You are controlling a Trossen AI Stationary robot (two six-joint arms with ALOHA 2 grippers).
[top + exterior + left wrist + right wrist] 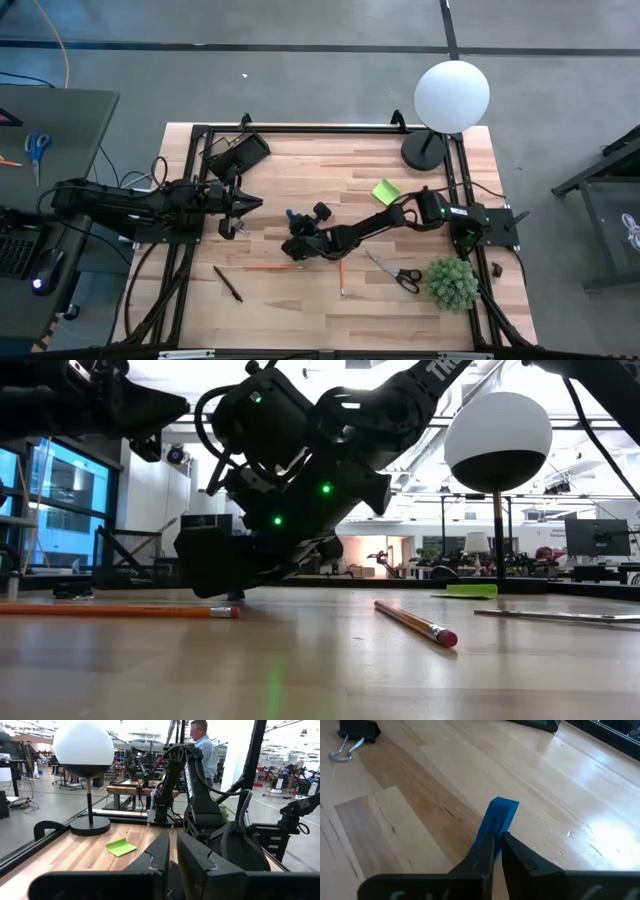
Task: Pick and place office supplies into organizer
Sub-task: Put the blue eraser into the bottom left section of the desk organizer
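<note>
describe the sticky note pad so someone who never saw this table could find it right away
Start at the white globe lamp at the table's far right corner. Just in front of its round black base a small square pad lies flat on the wood: the sticky-note pad. It is the only lime-green thing there, brighter and flatter than the bushy plant at the table's right edge.

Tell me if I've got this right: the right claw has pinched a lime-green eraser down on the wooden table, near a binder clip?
Nearly. The eraser is blue, not lime-green; the right wrist view shows it pinched in the right gripper, low over the table, with the binder clip nearby. The lime-green thing is the sticky-note pad.
</note>
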